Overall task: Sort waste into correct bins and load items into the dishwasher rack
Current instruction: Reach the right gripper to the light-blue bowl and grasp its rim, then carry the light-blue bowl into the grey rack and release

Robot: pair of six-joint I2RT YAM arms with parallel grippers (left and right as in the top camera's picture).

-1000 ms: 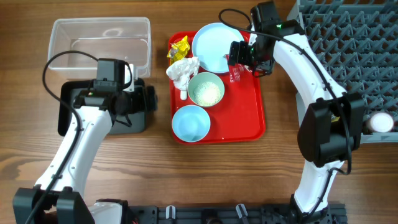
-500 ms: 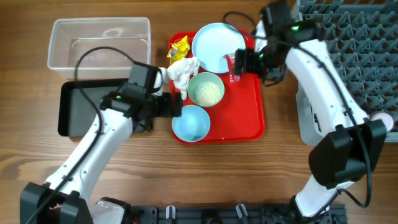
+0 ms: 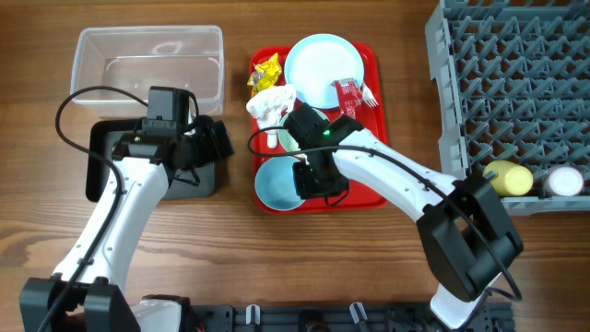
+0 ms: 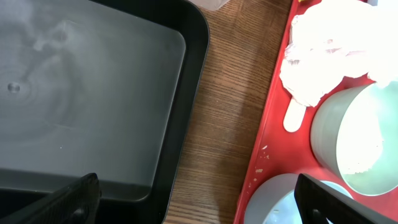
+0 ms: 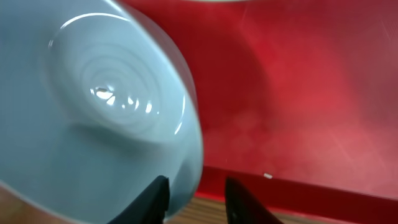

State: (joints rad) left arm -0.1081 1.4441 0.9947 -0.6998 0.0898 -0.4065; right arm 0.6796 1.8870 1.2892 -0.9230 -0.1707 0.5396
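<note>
My right gripper (image 3: 309,180) is low over the red tray's front, its jaws narrow astride the rim of the empty pale blue bowl (image 5: 106,106), one finger inside and one outside with a small gap. My left gripper (image 4: 202,202) stands open above the wood between the black bin (image 4: 93,93) and the tray. The rice bowl (image 4: 357,143) sits behind the empty bowl (image 3: 279,184). Napkin (image 3: 271,103), yellow wrapper (image 3: 265,72), red wrapper (image 3: 348,92) and blue plate (image 3: 318,66) lie at the tray's back. The rack (image 3: 516,83) holds a yellow cup (image 3: 507,177) and a pinkish-white cup (image 3: 562,182).
The clear bin (image 3: 147,60) stands behind the black bin (image 3: 106,161). A white spoon handle (image 4: 293,115) pokes out from under the napkin (image 4: 329,50). A small fork (image 3: 369,92) lies beside the red wrapper. The red tray (image 3: 369,175) has bare floor at its right.
My right arm came from the plate end of the tray to the front bowl and its jaws narrowed. The left arm swung toward the tray, then back over the black bin.
</note>
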